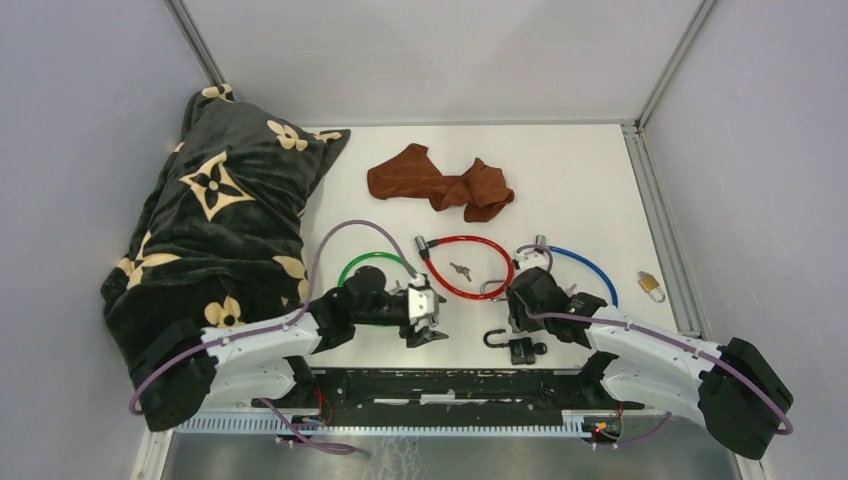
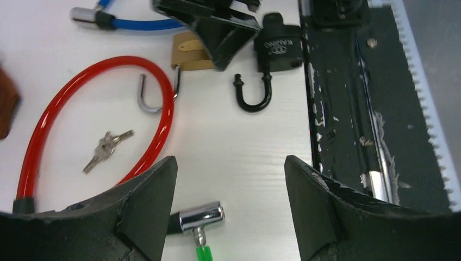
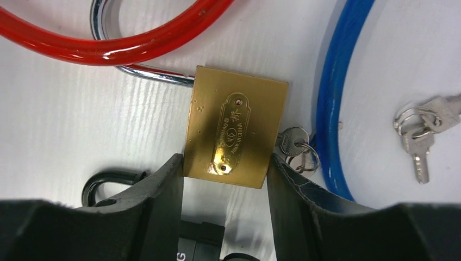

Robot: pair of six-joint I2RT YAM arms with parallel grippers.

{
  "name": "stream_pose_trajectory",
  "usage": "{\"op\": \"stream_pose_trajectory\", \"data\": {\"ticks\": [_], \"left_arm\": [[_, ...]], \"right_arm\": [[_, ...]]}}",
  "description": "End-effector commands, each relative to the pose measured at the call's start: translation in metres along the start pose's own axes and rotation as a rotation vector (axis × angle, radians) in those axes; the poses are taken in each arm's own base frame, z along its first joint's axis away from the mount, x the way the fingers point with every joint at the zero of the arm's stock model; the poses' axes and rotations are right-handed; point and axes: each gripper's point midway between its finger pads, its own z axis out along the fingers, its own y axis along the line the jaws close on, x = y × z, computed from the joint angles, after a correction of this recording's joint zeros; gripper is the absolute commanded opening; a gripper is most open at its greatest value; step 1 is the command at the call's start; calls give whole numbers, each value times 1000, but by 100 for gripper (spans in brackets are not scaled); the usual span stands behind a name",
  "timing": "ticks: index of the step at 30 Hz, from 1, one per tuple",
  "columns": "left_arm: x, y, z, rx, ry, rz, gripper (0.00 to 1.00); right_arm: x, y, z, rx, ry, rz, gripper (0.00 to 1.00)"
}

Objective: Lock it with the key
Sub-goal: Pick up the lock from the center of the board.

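Note:
A brass padlock [image 3: 236,125] lies flat on the white table, its silver shackle [image 2: 149,103] open and crossing the red cable lock [image 3: 136,43]. A key on a ring [image 3: 293,144] sticks out of the padlock's bottom end, by my right finger. My right gripper [image 3: 225,168] is shut on the padlock's lower end, one finger pressing on each side. My left gripper [image 2: 231,185] hangs open over bare table. The chrome end of the green cable lock [image 2: 202,217] lies just inside its left finger [image 2: 149,206], untouched.
A black padlock [image 2: 277,46] with an open shackle lies near the front edge. A loose key bunch [image 2: 106,147] sits inside the red loop, and another [image 3: 421,130] lies inside the blue cable lock's loop. A small brass padlock [image 1: 652,286], brown cloth [image 1: 440,182] and black blanket [image 1: 215,230] lie further off.

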Motion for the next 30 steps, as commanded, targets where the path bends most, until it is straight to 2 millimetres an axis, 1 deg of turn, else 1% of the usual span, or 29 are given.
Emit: {"op": "stream_pose_trajectory", "data": {"ticks": [1, 3, 5, 7, 9, 13, 17, 19, 22, 24, 26, 30], "left_arm": [[-8, -4, 38, 104, 6, 432, 77], [-2, -10, 55, 131, 11, 538, 75], [2, -15, 70, 145, 21, 597, 72], [6, -18, 83, 157, 34, 616, 69], [8, -15, 93, 149, 47, 625, 66], [11, -4, 106, 121, 70, 675, 60], [22, 1, 113, 128, 119, 681, 56], [31, 0, 113, 147, 147, 685, 50], [40, 0, 113, 152, 173, 679, 39], [45, 1, 113, 155, 193, 673, 38], [51, 2, 111, 154, 216, 671, 41], [59, 1, 109, 163, 242, 670, 43]], "right_arm": [[27, 23, -6, -180, 81, -44, 0], [33, 31, -9, -242, 98, -59, 0], [31, 34, -12, -269, 89, -70, 0], [27, 39, -14, -300, 74, -89, 0], [24, 41, -15, -310, 62, -103, 0], [24, 44, -18, -336, 64, -135, 0], [19, 46, -23, -358, 41, -158, 0], [15, 49, -26, -370, 28, -164, 0], [14, 50, -26, -377, 22, -163, 0], [14, 50, -26, -376, 21, -162, 0], [14, 50, -26, -378, 19, -161, 0], [12, 51, -26, -382, 12, -156, 0]]}}
